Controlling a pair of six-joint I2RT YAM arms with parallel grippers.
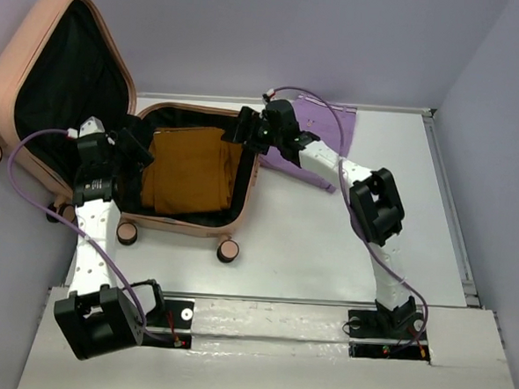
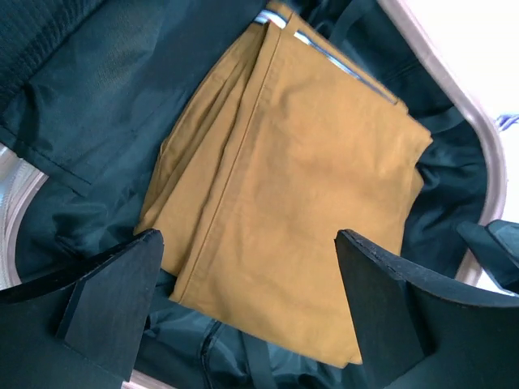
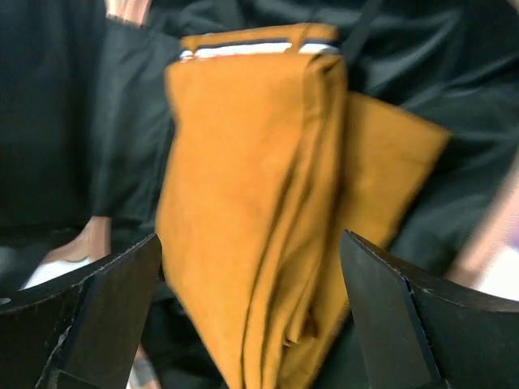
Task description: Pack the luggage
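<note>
Found left fingers (image 2: pixel 113 300) spread wide, with nothing clamped between them. Noted folded mustard cloth (image 2: pixel 300 203) lying below and between both tips, flat on black lining (image 2: pixel 81 97). Could not settle, from the wrist view, any contact of either tip with that cloth. Placed these fingers, from the top view, over the left side of the luggage (image 1: pixel 183 224), just inside its open lower shell and close to the raised lid (image 1: pixel 25 65).

Found right fingers (image 3: pixel 105 308) likewise spread wide, gripping nothing. Saw the same cloth between and beyond the tips in a blurred wrist view, with a white-and-dark striped edge at its far end. Placed these fingers, from above, at the far right corner of the lower shell, over its rim and opposite the left pair, with the cloth between the two pairs.

Logged the luggage open on the far left part of the counter (image 1: pixel 326 251), lower shell lying flat, cloth filling most of its middle, lid tilted back to the left and lined in black. Counted two wheels (image 1: pixel 228 250) along the near wall of the shell and one more at the lid's left edge. Noted purple cloth (image 1: pixel 330 119) on the counter just right of the luggage, partly beneath the right arm.
</note>
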